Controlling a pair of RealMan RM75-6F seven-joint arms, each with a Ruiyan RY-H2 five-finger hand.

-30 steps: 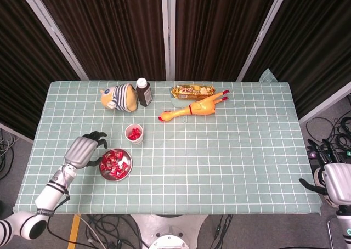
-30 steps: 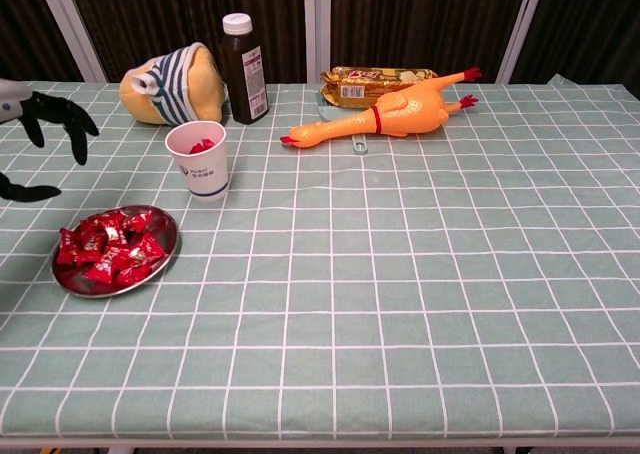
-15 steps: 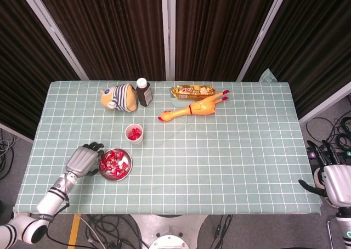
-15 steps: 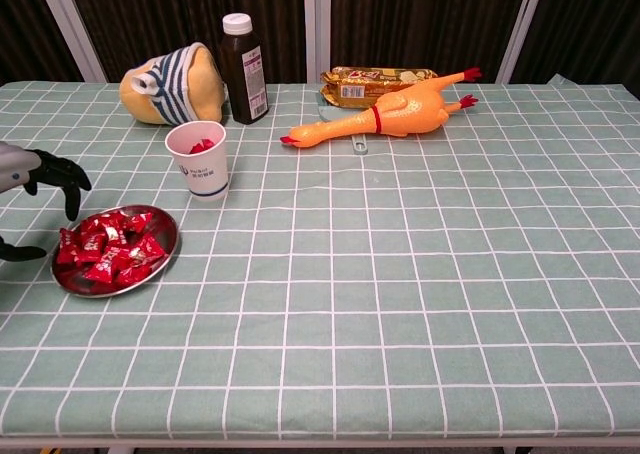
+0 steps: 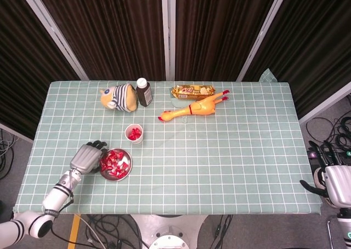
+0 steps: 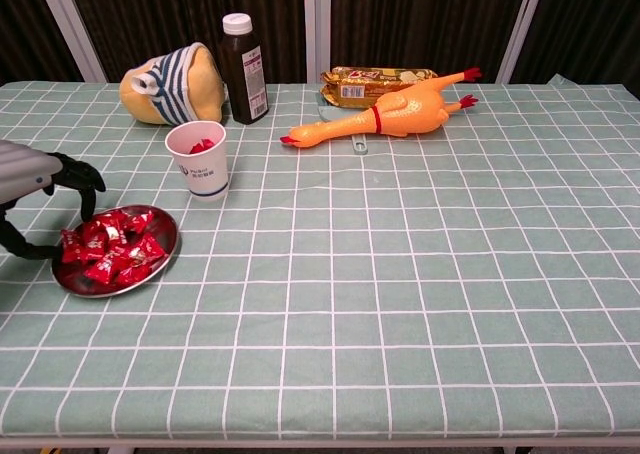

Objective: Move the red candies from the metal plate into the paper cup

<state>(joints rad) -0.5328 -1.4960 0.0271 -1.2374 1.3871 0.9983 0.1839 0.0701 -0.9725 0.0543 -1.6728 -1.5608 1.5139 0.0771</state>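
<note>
A round metal plate (image 5: 125, 168) (image 6: 165, 249) near the table's front left holds a heap of red candies (image 5: 114, 162) (image 6: 112, 246). Just behind it stands a white paper cup (image 5: 134, 133) (image 6: 198, 160) with red candies inside. My left hand (image 5: 87, 156) (image 6: 38, 187) is at the plate's left rim, fingers spread and curved over the edge of the candy heap, with nothing visibly held. My right hand (image 5: 334, 179) hangs off the table's right front corner, fingers apart and empty.
Along the back of the table stand a striped plush toy (image 5: 118, 97), a dark bottle (image 5: 143, 91), a snack packet (image 5: 192, 90) and a yellow rubber chicken (image 5: 194, 107). A green checked cloth (image 5: 230, 150) covers the table.
My left hand has moved down and to the right, from beside the plate to its left rim, its fingers now over the candies. The right hand has stayed put.
</note>
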